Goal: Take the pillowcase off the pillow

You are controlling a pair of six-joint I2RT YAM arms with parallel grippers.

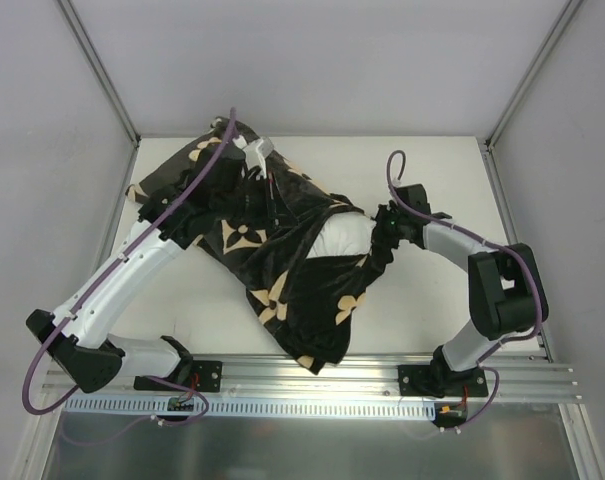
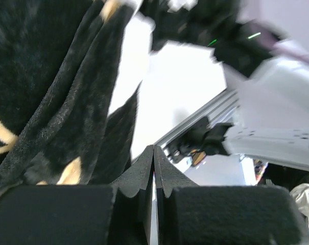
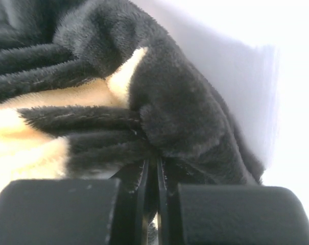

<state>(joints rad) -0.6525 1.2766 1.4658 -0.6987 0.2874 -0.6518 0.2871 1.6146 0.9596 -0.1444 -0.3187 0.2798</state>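
The black pillowcase (image 1: 272,250) with tan flower motifs lies crumpled from the table's far left to its near middle. The white pillow (image 1: 340,238) shows through its open end at the centre. My right gripper (image 1: 385,228) is shut on a bunched fold of the pillowcase (image 3: 185,112) beside the exposed pillow. My left gripper (image 1: 267,198) sits over the far part of the pillowcase, hard to make out against the dark fabric. In the left wrist view its jaws (image 2: 154,153) are shut with nothing between them, and the pillowcase (image 2: 52,92) hangs to their left.
The white table (image 1: 432,300) has grey walls on three sides. An aluminium rail (image 1: 312,375) with both arm bases runs along the near edge. The right arm's elbow (image 1: 502,290) stands at the right side.
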